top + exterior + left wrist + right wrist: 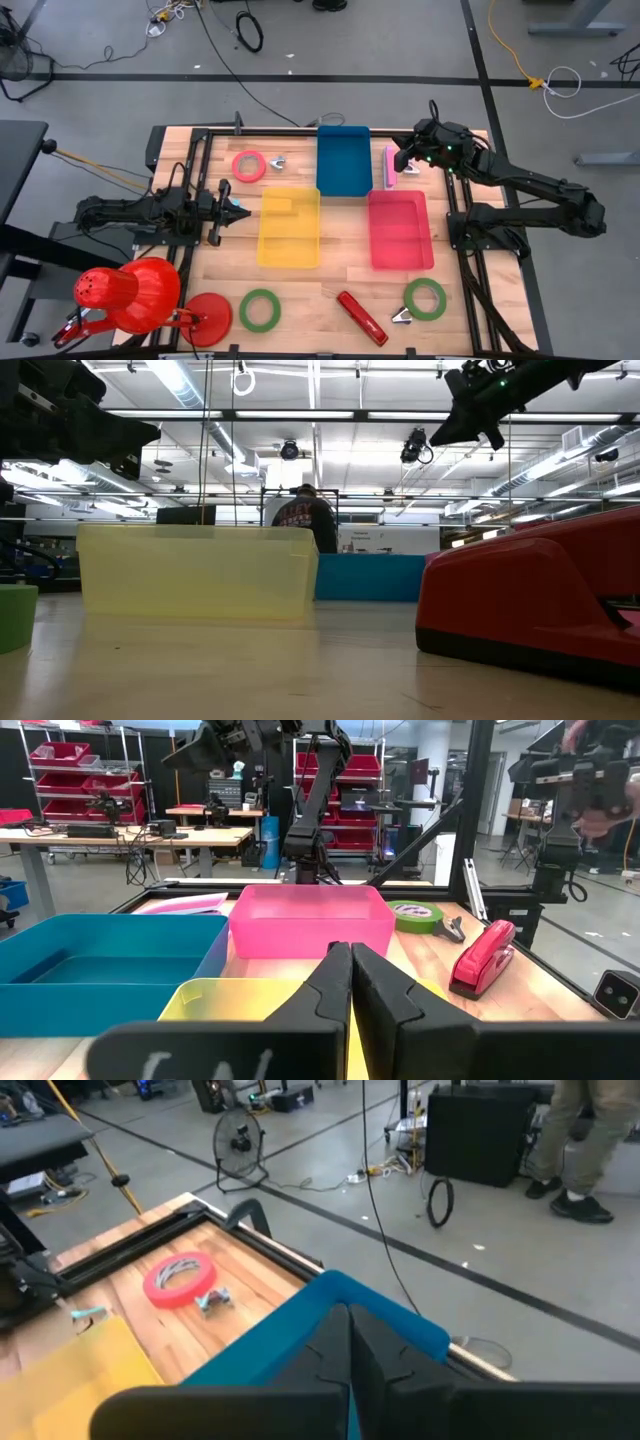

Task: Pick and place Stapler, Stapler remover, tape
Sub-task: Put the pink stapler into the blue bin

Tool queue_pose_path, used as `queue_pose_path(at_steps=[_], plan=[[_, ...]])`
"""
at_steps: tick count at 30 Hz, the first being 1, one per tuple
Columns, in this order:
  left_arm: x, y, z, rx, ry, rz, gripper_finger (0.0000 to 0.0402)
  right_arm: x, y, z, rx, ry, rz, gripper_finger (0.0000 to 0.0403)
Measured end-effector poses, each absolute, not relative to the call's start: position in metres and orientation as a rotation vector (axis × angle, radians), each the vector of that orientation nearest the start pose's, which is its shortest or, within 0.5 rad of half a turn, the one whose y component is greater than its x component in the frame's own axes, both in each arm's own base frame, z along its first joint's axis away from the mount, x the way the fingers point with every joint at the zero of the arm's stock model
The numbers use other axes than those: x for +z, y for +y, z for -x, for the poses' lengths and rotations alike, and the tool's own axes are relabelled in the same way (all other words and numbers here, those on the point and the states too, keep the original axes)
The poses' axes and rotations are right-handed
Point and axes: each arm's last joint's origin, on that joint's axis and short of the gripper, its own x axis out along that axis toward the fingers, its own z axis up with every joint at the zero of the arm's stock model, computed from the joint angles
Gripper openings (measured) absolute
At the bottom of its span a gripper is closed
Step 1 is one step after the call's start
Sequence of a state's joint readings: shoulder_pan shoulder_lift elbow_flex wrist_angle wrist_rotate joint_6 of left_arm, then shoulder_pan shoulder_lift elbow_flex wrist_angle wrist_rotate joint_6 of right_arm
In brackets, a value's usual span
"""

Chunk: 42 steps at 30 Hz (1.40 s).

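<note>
A red stapler lies near the table's front edge, and a pink stapler lies beside the blue bin. A red tape roll with a staple remover next to it lies at the far left. Green tape rolls and a second remover lie near the front. My right gripper hangs shut high over the pink stapler, holding nothing. My left gripper is shut, level, and points at the yellow bin.
A pink bin stands right of the yellow one. A red lamp-like cone and a red disc sit at the front left corner. Black frame rails border the table. A person stands in the room beyond.
</note>
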<state>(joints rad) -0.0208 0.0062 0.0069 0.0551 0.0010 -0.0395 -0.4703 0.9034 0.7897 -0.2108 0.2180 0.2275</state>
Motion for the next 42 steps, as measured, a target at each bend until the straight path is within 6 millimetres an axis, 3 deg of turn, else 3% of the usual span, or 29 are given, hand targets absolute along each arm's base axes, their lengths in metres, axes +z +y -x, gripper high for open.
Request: queue_pose_path(at_steps=[8, 17, 23, 28, 33, 42], plan=[[0.171, -0.002, -0.097, -0.023, -0.055, 0.040, 0.0016, 0.337, -0.104, -0.180, -0.750, 0.284, -0.261, 0.0002], [0.171, -0.002, -0.097, -0.023, -0.056, 0.040, 0.0016, 0.354, -0.119, -0.194, -0.749, 0.544, -0.317, 0.0002], [0.171, -0.002, -0.097, -0.023, -0.055, 0.040, 0.0016, 0.350, -0.132, -0.203, -0.749, 0.665, -0.410, 0.0002], [0.171, -0.002, -0.097, -0.023, -0.056, 0.040, 0.0016, 0.335, -0.146, -0.205, -0.872, 0.710, -0.636, 0.0014], [0.171, -0.002, -0.097, -0.023, -0.056, 0.040, 0.0016, 0.316, -0.152, -0.203, -0.963, 0.840, -0.768, 0.0052], [0.171, -0.002, -0.097, -0.023, -0.056, 0.040, 0.0016, 0.293, -0.161, -0.211, -1.019, 0.961, -0.834, 0.0144]])
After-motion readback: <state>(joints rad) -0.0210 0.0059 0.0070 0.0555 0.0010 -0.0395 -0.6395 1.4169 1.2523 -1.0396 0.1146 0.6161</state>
